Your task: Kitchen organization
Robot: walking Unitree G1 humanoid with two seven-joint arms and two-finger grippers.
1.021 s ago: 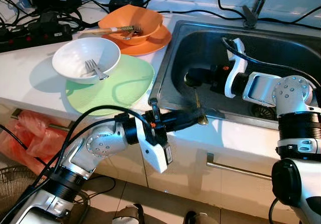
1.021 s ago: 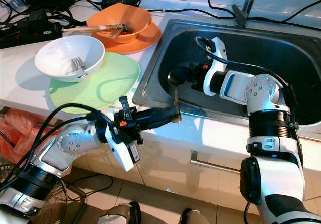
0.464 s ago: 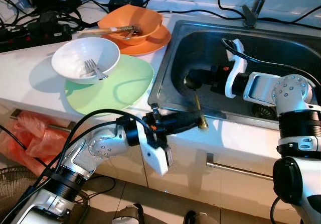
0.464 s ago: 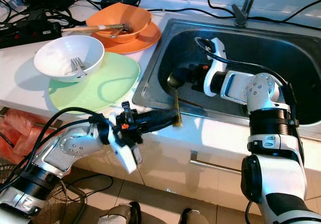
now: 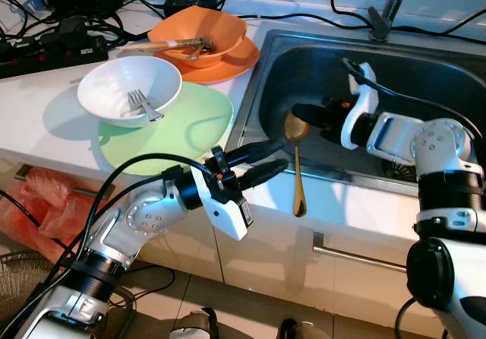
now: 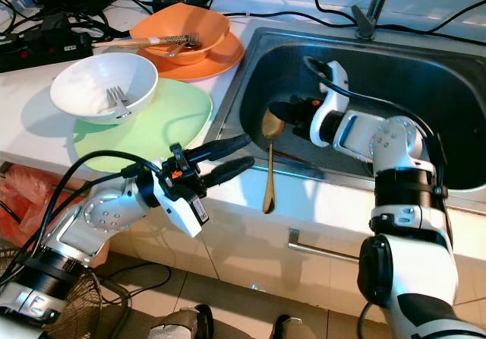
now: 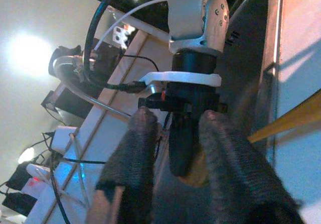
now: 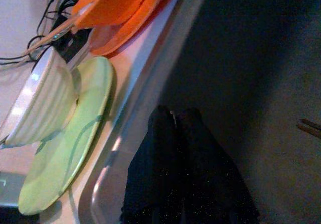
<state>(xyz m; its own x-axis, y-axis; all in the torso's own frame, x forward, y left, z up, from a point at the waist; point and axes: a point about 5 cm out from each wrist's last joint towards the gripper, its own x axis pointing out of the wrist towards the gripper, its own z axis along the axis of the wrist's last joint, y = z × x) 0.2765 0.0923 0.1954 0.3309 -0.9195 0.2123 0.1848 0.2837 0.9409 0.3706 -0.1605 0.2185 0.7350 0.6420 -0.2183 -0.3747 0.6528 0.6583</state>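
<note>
A gold spoon [image 5: 298, 173] hangs bowl-up over the front rim of the steel sink [image 5: 262, 96], its handle pointing down across the counter's front edge. My right gripper [image 5: 298, 115] reaches from inside the sink and is shut on the spoon's bowl [image 7: 192, 173]. My left gripper [image 5: 282, 153] is open just left of the spoon's handle and does not touch it. A white bowl [image 5: 114, 84] with a fork [image 5: 143, 103] in it stands on a green plate [image 5: 194, 130]. An orange bowl [image 5: 201, 29] holding utensils sits on an orange plate [image 5: 237, 64].
A faucet [image 5: 386, 12] stands behind the sink. Black cables and power strips [image 5: 53, 46] crowd the back left of the counter. A drawer handle [image 5: 357, 255] runs under the counter front, and a red bag [image 5: 38, 202] lies low on the left.
My left gripper has let go of the spoon's handle, opened and drawn back to the left. The handle has swung down over the counter front, with the right gripper holding the bowl.
</note>
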